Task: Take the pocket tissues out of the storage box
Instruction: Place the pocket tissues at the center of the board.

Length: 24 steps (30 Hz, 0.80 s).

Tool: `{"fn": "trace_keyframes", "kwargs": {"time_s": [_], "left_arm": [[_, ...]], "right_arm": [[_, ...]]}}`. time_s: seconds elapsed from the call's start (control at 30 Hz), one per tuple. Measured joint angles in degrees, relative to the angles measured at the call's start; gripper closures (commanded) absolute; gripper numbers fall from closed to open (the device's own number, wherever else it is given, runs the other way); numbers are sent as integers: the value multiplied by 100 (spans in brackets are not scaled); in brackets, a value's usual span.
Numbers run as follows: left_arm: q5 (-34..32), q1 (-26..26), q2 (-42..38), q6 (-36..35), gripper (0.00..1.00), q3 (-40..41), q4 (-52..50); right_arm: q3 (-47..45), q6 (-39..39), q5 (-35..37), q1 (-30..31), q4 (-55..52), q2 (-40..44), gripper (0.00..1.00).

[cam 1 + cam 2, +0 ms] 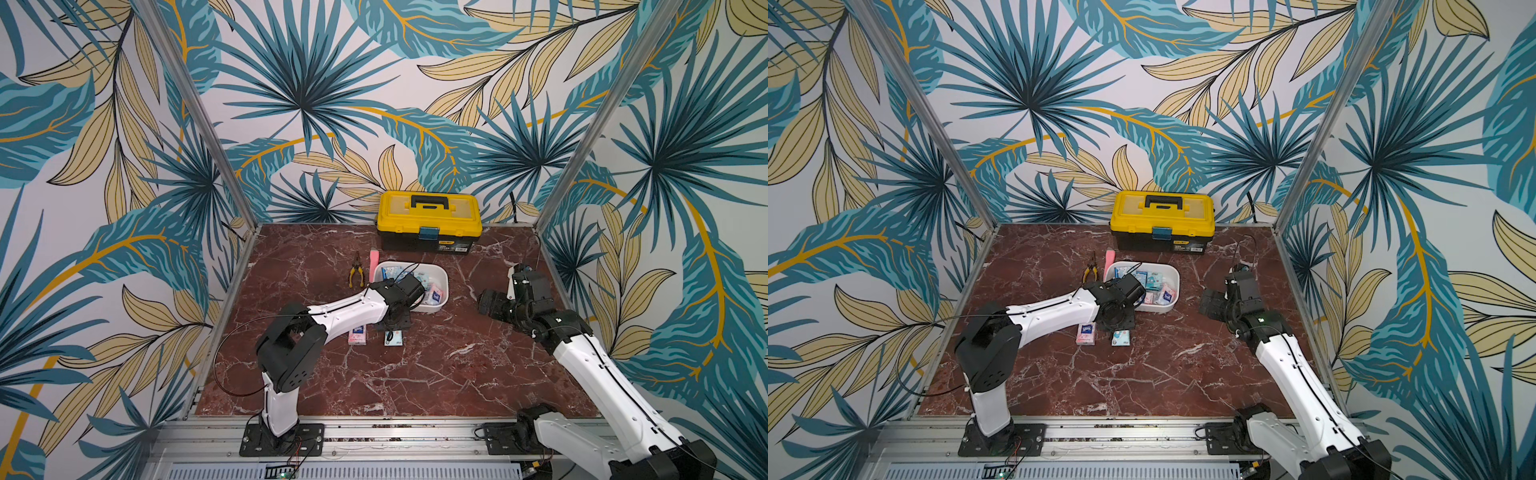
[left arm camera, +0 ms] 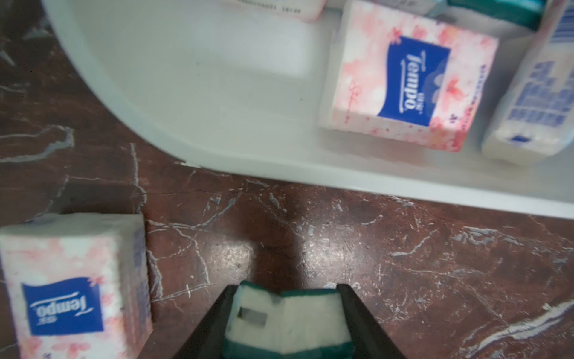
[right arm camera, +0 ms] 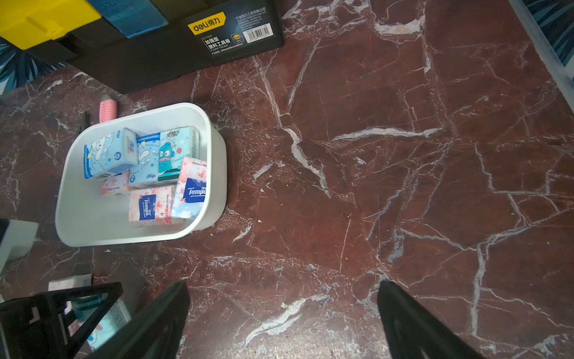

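Observation:
The white storage box (image 1: 445, 277) (image 1: 1177, 279) stands mid-table. Several pocket tissues lie in it, among them a pink pack (image 3: 150, 207) with a dark blue label and light blue cartoon packs (image 3: 109, 153). My left gripper (image 2: 285, 289) (image 1: 393, 327) is just outside the box's near wall (image 2: 186, 93). It points down and is shut on a teal pack (image 2: 287, 320) (image 1: 394, 338) low over the table. Another pink pack (image 2: 74, 286) (image 1: 358, 335) (image 1: 1086, 333) lies on the marble beside it. My right gripper (image 3: 284, 310) (image 1: 492, 305) stands open and holds nothing, to the right of the box.
A yellow-and-black toolbox (image 1: 430, 222) stands against the back wall. Yellow-handled pliers (image 1: 356, 272) and a long pink bar (image 1: 374, 259) lie left of the box. Metal frame posts and rails edge the dark red marble table (image 1: 457, 374).

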<state>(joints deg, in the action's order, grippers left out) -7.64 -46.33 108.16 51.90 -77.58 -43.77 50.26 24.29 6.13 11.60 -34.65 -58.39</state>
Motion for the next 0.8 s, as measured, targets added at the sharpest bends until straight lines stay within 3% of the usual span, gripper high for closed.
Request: {"fn": "trace_keyframes", "kwargs": {"time_s": [0.2,0.8], "left_arm": [[96,55,136,2,45,13,96],[118,107,136,-179,10,11,85]], "right_arm": [[7,-13,9,0,-4,-24,1],[245,-122,177,0,-293,22,1]]}}
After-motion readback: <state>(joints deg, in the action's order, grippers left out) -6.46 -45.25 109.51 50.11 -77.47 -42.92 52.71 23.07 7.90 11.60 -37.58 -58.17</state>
